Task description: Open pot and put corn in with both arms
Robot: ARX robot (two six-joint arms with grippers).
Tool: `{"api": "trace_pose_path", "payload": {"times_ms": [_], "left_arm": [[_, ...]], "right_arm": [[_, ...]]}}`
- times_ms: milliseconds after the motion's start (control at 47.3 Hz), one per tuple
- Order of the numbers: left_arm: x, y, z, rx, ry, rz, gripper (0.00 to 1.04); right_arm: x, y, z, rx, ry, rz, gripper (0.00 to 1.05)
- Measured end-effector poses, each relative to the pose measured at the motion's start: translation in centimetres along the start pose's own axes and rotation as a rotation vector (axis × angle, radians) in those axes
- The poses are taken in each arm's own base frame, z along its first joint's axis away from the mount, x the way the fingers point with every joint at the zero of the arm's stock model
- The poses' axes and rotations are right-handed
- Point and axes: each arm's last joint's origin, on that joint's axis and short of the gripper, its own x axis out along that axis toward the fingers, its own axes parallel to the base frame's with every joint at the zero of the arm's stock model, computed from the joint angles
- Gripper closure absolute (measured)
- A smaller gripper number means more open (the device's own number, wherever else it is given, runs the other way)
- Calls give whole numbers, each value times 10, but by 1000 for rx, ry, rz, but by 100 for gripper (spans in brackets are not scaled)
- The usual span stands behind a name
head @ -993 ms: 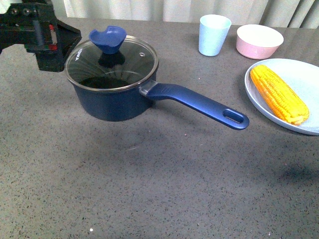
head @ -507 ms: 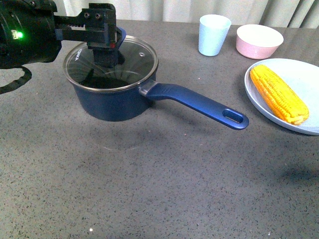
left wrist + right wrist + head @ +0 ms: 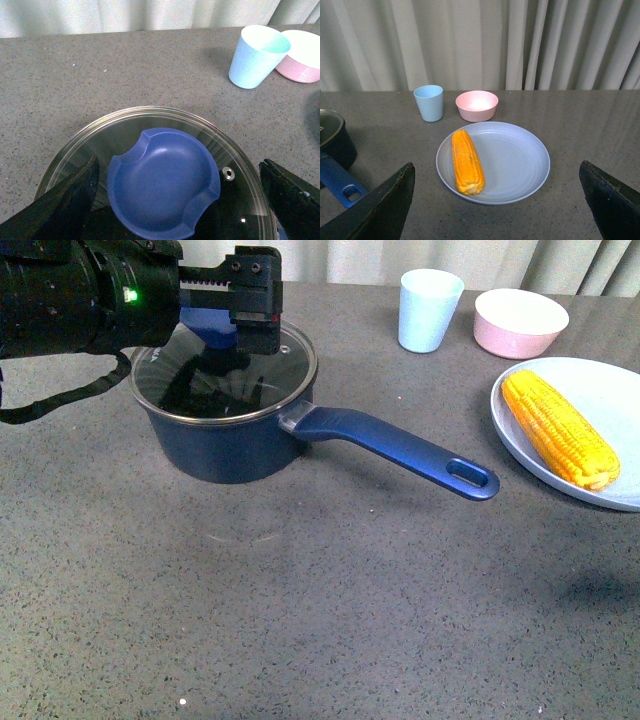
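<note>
Table (image 3: 300,620): grey, speckled; everything on it lies as before.
Left arm (image 3: 70,295): has travelled rightward from the pot's left side and now reaches over it.
Pot (image 3: 225,445): unmoved at the table's left, glass lid (image 3: 285,365) on, handle pointing right.
Plate (image 3: 612,390): pale blue, at the right.
Corn (image 3: 558,428): lying on the plate, well apart from the pot.
Knob (image 3: 162,182): blue, on the lid.
Left gripper (image 3: 180,200): spread wide, fingers (image 3: 70,200) on either side of the knob, not touching.
Right gripper (image 3: 496,200): spread wide, empty, facing the plate.

One pot (image 3: 230,445), one corn (image 3: 558,428), one cup (image 3: 429,310), one bowl (image 3: 520,323), one plate (image 3: 615,400).
</note>
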Motion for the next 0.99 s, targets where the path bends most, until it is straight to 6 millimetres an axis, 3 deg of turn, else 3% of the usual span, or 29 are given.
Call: {"api": "trace_pose_path", "payload": {"times_ms": [465, 803, 888, 993], "left_arm": [[24, 1, 4, 14, 19, 39, 9], [30, 2, -1, 17, 42, 74, 9], [30, 1, -2, 20, 50, 83, 18], [30, 0, -3, 26, 60, 87, 37]], "right_arm": [[0, 0, 0, 0, 0, 0, 9], [0, 0, 0, 0, 0, 0, 9], [0, 0, 0, 0, 0, 0, 9], [0, 0, 0, 0, 0, 0, 9]]}}
